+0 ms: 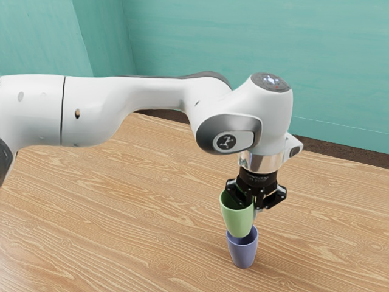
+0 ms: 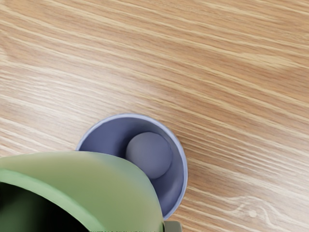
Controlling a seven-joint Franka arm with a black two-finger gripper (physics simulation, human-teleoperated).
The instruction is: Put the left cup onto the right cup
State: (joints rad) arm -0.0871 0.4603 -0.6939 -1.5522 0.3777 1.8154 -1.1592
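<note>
Jaws closed on the rim of the pale green plastic tumbler (image 1: 237,213). It hangs slightly tilted, low and right of centre in the exterior view.

Directly beneath stands the slate-blue plastic tumbler (image 1: 242,248), upright on the counter with its mouth open. The green base looks to be at or just inside the blue rim; I cannot tell whether they touch. From the wrist camera, the green tumbler (image 2: 82,188) covers one side of the blue tumbler (image 2: 149,154), with the blue floor exposed beside it. I judge the carried cup off-centre and not yet seated.

To do this well:
- shift my hand until the green base is over that floor disc
- level the tilt
- lower straight and slow
- release only once the blue rim carries the green wall

Risk: contact on one edge could tip the free-standing blue cup.

Beyond them, wood-grain counter (image 1: 121,201); teal wall (image 1: 243,36) behind.
</note>
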